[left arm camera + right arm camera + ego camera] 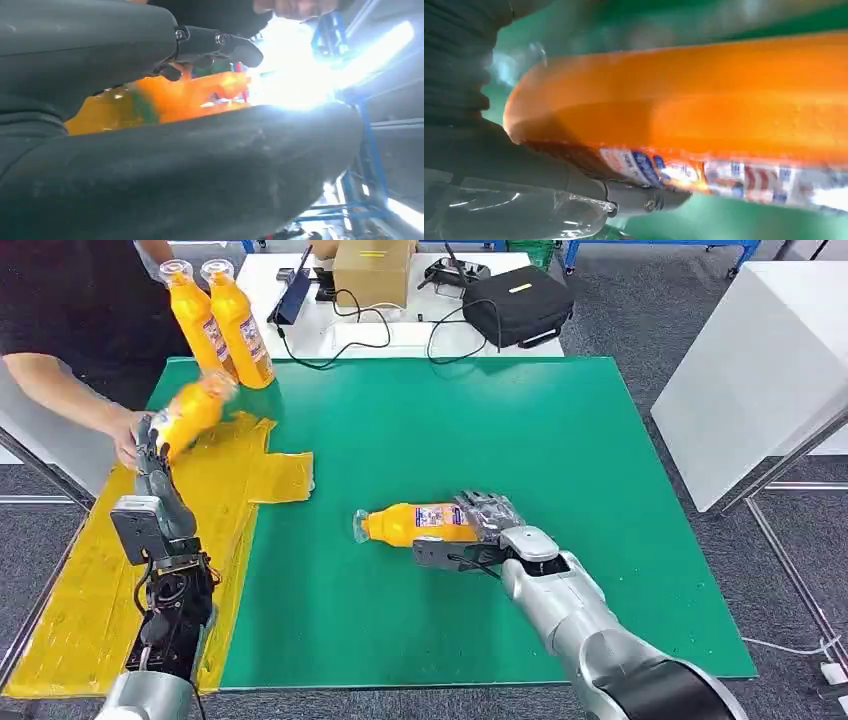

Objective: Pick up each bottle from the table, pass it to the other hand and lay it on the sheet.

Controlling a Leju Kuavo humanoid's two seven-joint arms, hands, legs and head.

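1. Orange plastic bottle with a clear cap and a white-and-blue label [410,524] lies on its side on the green table mat [560,440], cap toward the yellow sheet [90,590], base inside the right hand [480,530].
2. Right hand: its fingers wrap over the labelled base end and its thumb lies along the near side, so it grips the bottle. In the right wrist view the orange body [704,105] runs just past the grey thumb [574,180], label facing the thumb. The bottle looks to be touching the mat, though I cannot tell for sure.
3. A second orange bottle [190,412] is tilted above the far end of the crumpled yellow sheet, cap pointing up and away, its lower end at the left hand [150,445].
4. Left hand: in the left wrist view orange shows [200,95] between the dark fingers [220,42] and the thick thumb, but it is open, not gripping this bottle.
5. A person's hand [128,435] sits right beside the left hand at the sheet's far left edge.
6. Two more upright orange bottles [225,320] stand close together at the mat's far left corner, well apart from both robot hands.
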